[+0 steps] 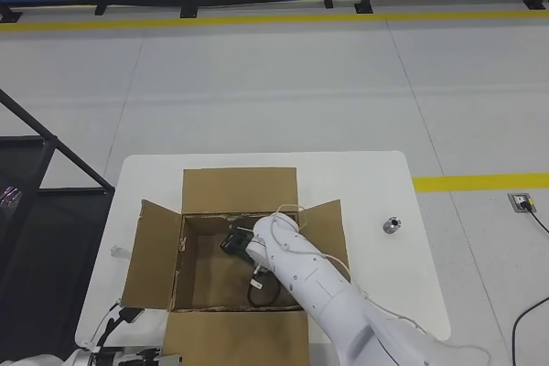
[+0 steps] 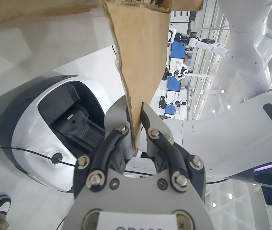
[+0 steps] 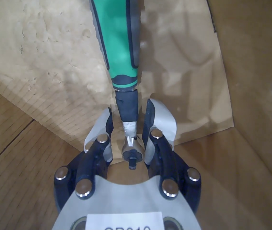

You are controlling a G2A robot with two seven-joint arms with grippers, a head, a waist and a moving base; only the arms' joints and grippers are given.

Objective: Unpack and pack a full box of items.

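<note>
L gripper (image 2: 135, 118) fingers clamped on box flap (image 2: 140, 48); R gripper (image 3: 128, 120) fingers apart, arm (image 1: 320, 284) angled down

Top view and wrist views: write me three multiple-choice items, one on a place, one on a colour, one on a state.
1. Relative to the cardboard box, where is the small metal cylinder? A) inside it B) on one of its flaps C) on the table beside it
2. What colour is the tool handle? A) green B) red C) yellow
3. What is the left pincer doing? A) open above the table B) shut on a box flap C) holding the tool

Answers: C, the top view shows it on bare tabletop apart from the box; A, the right wrist view shows green with dark trim; B, its fingers press both faces of the cardboard edge.
</note>
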